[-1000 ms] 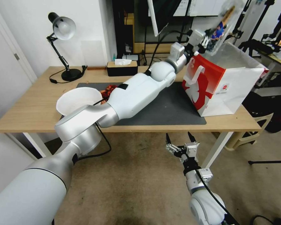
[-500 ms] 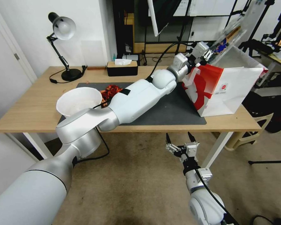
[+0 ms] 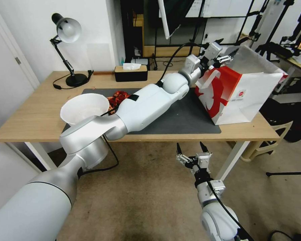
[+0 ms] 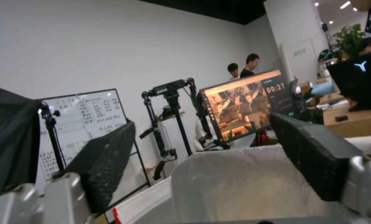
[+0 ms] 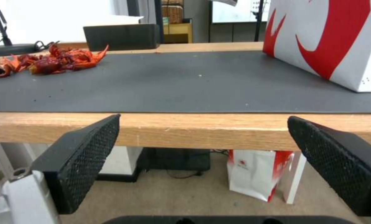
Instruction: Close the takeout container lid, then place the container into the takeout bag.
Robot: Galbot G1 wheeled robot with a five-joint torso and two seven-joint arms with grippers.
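The left arm stretches across the table [image 3: 33,117] from the lower left of the head view to the upper right, ending with the left gripper [image 3: 228,55] just above the open top of the bag [image 3: 237,97]. Its fingers [image 3: 233,53] are spread apart and grasp nothing. In the left wrist view the same gripper [image 4: 202,155] shows its two dark pads wide apart, with the pale inside of the bag [image 4: 235,183] beneath and between them. The container has dropped into the bag.

The bag stands upright at the right end of the dark mat [image 3: 180,117], white side with the red figure facing the middle of the frame. At the left of the mat are a white bowl [image 3: 83,107] and, just beyond it, a red crayfish pile [image 3: 118,97].

The right gripper [image 3: 192,152] hangs at lower centre of the head view, below the table's near edge, fingers released and empty. In the right wrist view this gripper [image 5: 202,165] shows both pads apart under the table edge [image 5: 193,127], with the crayfish [image 5: 48,62] at upper left and the bag [image 5: 339,40] at upper right.
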